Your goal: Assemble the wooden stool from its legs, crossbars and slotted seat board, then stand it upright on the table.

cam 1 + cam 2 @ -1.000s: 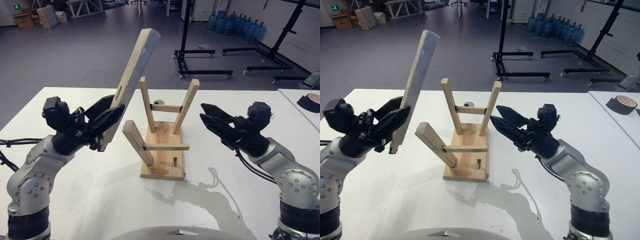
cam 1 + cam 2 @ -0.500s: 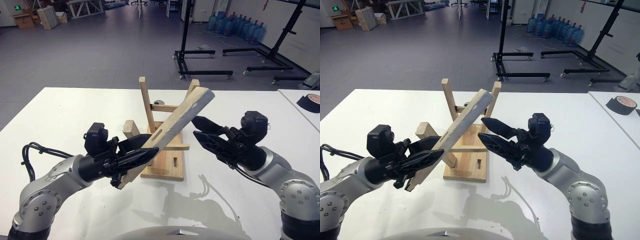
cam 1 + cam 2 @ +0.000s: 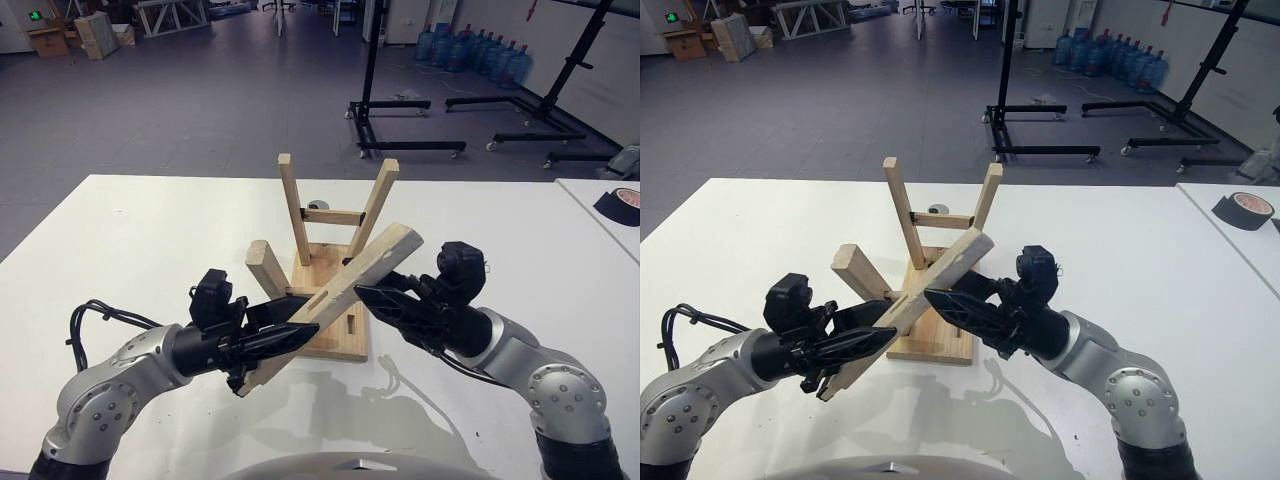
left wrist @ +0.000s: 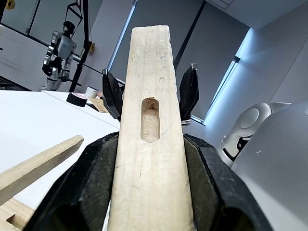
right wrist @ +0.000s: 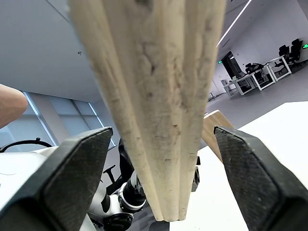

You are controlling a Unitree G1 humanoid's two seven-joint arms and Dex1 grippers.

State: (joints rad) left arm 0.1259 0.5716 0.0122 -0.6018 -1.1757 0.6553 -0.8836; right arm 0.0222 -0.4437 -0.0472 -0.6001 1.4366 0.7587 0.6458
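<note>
The left gripper (image 3: pixel 292 322), jaws clamped on the slotted leg (image 3: pixel 370 263), is swinging it down from near-upright to a low slant across the upturned stool frame (image 3: pixel 333 215) on the desk (image 3: pixel 120 230). The right gripper (image 3: pixel 372 290) is closing in, jaws spread astride the leg's upper end (not yet pinching), probably to take it over from the left.

Grey floor (image 3: pixel 200 90) stretches behind the white table (image 3: pixel 130 230), bearing black wheeled racks (image 3: pixel 410 146) (water jugs (image 3: pixel 470 55) beyond).
</note>
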